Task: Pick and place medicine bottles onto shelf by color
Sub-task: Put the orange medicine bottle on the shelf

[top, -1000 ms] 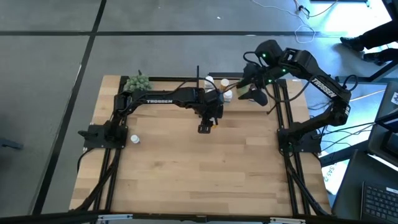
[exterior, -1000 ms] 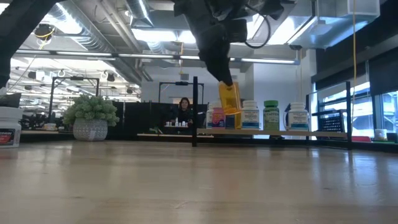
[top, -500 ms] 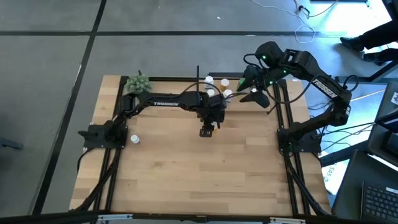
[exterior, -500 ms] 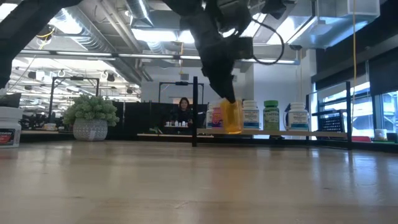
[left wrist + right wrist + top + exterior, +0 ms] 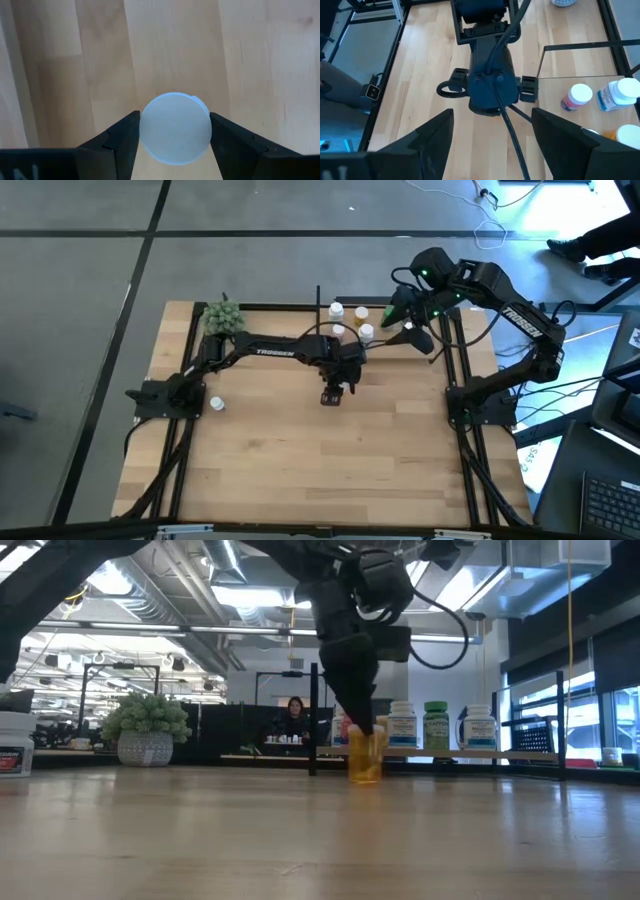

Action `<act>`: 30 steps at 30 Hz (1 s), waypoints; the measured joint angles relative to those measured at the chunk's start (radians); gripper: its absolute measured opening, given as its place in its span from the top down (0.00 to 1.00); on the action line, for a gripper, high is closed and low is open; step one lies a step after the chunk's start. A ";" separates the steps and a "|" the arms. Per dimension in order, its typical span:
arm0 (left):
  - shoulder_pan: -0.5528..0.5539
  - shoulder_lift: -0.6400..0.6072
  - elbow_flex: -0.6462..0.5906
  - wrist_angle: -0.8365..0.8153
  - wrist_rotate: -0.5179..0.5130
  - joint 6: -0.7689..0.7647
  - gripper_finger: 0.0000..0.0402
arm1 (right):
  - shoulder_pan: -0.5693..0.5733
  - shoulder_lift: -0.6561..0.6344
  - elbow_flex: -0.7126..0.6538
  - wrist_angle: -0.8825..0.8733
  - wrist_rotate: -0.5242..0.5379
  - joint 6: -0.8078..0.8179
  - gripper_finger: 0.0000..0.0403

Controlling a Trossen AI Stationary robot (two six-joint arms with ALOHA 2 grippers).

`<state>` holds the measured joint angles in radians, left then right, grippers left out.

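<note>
My left gripper (image 5: 332,393) hangs over the middle of the table, shut on an orange medicine bottle (image 5: 365,755) with a white cap (image 5: 175,127). The shelf (image 5: 580,62) stands at the table's far side. On it are bottles: white (image 5: 403,725), green (image 5: 436,725), pink (image 5: 577,97) and blue (image 5: 620,95). My right gripper (image 5: 492,145) waits open above the shelf's right part (image 5: 410,330), with nothing between its fingers. One white bottle (image 5: 215,404) stands alone at the table's left. My left gripper pinches the orange bottle at its white-capped top (image 5: 175,127) between its two fingers, one on each side of the cap. The fingers come steeply from above. The bottle hangs nearly upright below them, its bottom (image 5: 365,778) at the table top; whether it touches, I cannot tell.
A bushy green plant (image 5: 222,315) in a pot sits at the table's far left corner. Black frame rails run along both sides of the table (image 5: 180,470). A person (image 5: 296,720) sits far back in the room. Bare wood spreads toward the near edge (image 5: 320,470).
My left gripper has come down with the orange bottle and a little toward the near edge. The bottle hung tilted, well above the table in front of the shelf; now it is nearly upright with its bottom at the table top. My right gripper has kept still.
</note>
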<state>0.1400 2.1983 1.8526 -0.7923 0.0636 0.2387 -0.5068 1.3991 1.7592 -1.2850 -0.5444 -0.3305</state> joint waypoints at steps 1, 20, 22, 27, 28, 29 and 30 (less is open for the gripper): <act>-0.001 0.000 0.000 0.000 0.000 0.001 0.48 | 0.000 0.000 0.000 0.000 -0.004 0.000 0.33; -0.013 0.002 0.000 0.037 0.002 -0.025 0.48 | 0.000 0.000 0.000 0.003 -0.032 -0.003 0.33; -0.012 0.002 0.000 0.038 0.002 -0.028 0.48 | 0.000 0.000 0.000 0.003 -0.032 -0.003 0.33; -0.012 0.002 0.000 0.038 0.002 -0.051 0.48 | 0.000 0.000 0.000 0.003 -0.032 -0.003 0.33; -0.013 0.002 0.000 0.038 0.003 -0.060 0.48 | 0.000 0.000 0.000 0.003 -0.032 -0.003 0.33; -0.013 0.002 0.000 0.038 0.006 -0.067 0.48 | 0.000 0.000 0.000 0.003 -0.032 -0.003 0.33; -0.013 0.002 0.000 0.038 0.007 -0.073 0.48 | 0.000 0.000 0.000 0.003 -0.032 -0.003 0.33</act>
<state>0.1272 2.1998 1.8526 -0.7540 0.0707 0.1655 -0.5068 1.3991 1.7592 -1.2823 -0.5766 -0.3336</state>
